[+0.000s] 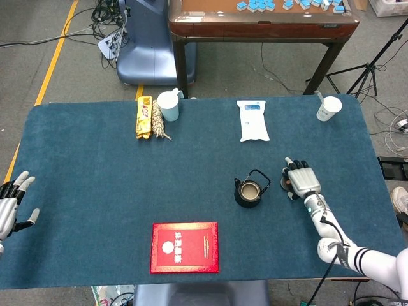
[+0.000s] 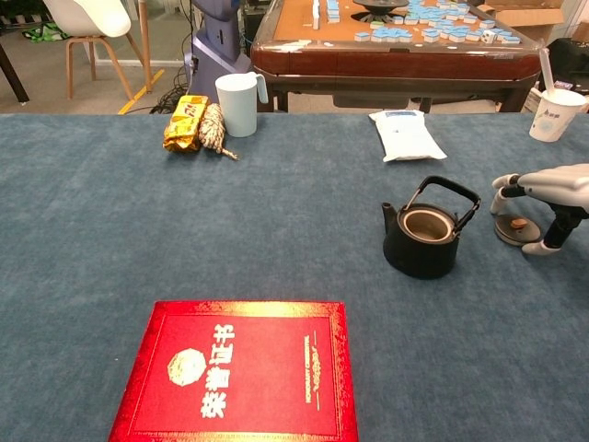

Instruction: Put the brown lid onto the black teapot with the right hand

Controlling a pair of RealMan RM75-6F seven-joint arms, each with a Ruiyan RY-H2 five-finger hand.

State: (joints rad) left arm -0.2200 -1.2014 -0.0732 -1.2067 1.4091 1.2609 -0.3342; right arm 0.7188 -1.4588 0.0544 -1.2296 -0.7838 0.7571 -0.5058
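The black teapot [image 1: 249, 190] [image 2: 423, 238] stands open-topped on the blue cloth, its handle upright. Just to its right the brown lid [image 2: 518, 230] lies flat on the cloth; in the head view only the lid's edge [image 1: 287, 185] shows from under my hand. My right hand [image 1: 302, 181] [image 2: 550, 189] arches over the lid with fingers spread, fingertips coming down on either side of it, and it holds nothing. My left hand [image 1: 11, 207] hovers open above the table's far left edge, seen only in the head view.
A red booklet [image 1: 185, 247] [image 2: 239, 370] lies near the front edge. At the back are a snack packet [image 1: 145, 116], a rope bundle [image 1: 158, 122], a light-blue cup [image 1: 169, 105], a white pouch [image 1: 253, 120] and a paper cup [image 1: 328, 108].
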